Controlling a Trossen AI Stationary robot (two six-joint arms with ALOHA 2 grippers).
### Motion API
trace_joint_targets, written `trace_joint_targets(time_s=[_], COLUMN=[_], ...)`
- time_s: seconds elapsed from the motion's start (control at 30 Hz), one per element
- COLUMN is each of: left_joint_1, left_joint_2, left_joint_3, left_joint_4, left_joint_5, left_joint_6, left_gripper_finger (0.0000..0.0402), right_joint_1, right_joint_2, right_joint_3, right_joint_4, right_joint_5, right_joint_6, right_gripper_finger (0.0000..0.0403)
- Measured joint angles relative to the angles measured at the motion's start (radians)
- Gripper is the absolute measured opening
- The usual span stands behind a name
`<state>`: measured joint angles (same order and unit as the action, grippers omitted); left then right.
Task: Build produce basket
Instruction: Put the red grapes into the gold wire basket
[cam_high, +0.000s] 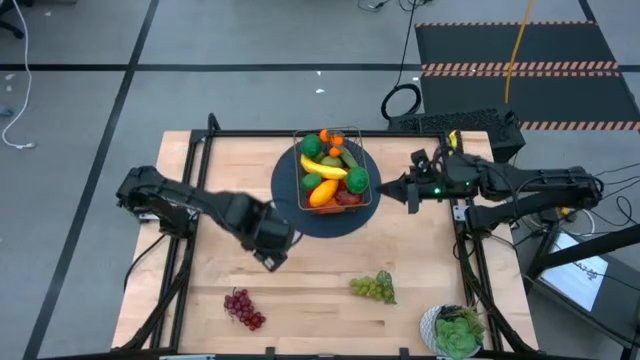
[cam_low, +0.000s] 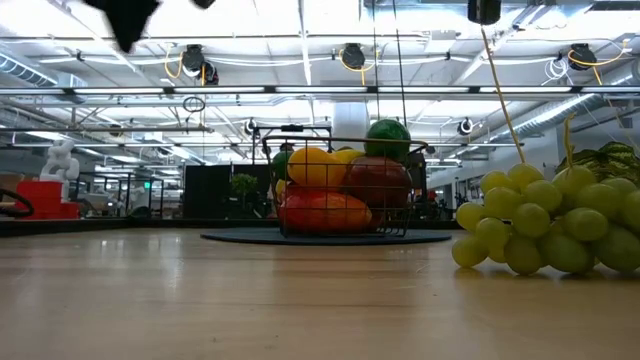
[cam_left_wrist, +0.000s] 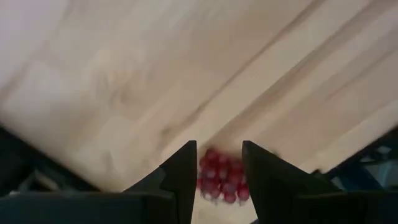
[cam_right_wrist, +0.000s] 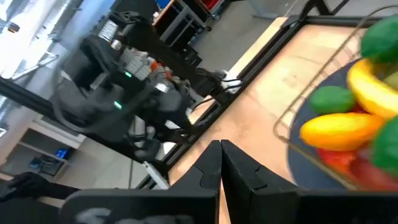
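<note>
Wire basket (cam_high: 333, 170) sits on the round blue mat (cam_high: 300, 215) at the table's far middle, already piled with produce (cam_high: 325, 168). Left gripper (cam_high: 272, 258) hovers, fingers parted and empty, above the purple grapes (cam_high: 243, 308) — green grapes (cam_high: 372, 288) lie further right. Right gripper (cam_high: 408, 192) waits clenched, empty, right of the basket.

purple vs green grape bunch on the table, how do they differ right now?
The dark purple-red grape bunch lies near the table's front left; the pale green grape bunch lies front right. The open left gripper looks straight at the purple one; no gripper is near the green one. Both lie on bare wood, outside the wire basket.
</note>
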<state>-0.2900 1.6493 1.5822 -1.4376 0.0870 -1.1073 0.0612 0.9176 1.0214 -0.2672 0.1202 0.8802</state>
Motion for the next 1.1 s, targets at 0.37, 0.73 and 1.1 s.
trace_joint_targets(time_s=[0.37, 0.73, 1.1], left_joint_1=[-0.109, -0.216, -0.320], left_joint_2=[0.000, -0.001, -0.001], left_joint_3=[-0.228, -0.345, -0.429], left_joint_4=[0.145, 0.240, 0.344], left_joint_5=[0.083, 0.141, 0.122], left_joint_6=[-0.222, -0.506, -0.713], left_gripper_finger=[0.0133, 0.0169, 0.0170], right_joint_1=[0.169, 0.265, 0.295], right_joint_2=[0.076, 0.091, 0.092], right_joint_3=[0.000, 0.000, 0.000], right_joint_4=[0.076, 0.076, 0.076], right_joint_5=[0.094, 0.113, 0.120], right_joint_6=[0.050, 0.095, 0.095], right_gripper_finger=[0.0000, 0.0000, 0.0000])
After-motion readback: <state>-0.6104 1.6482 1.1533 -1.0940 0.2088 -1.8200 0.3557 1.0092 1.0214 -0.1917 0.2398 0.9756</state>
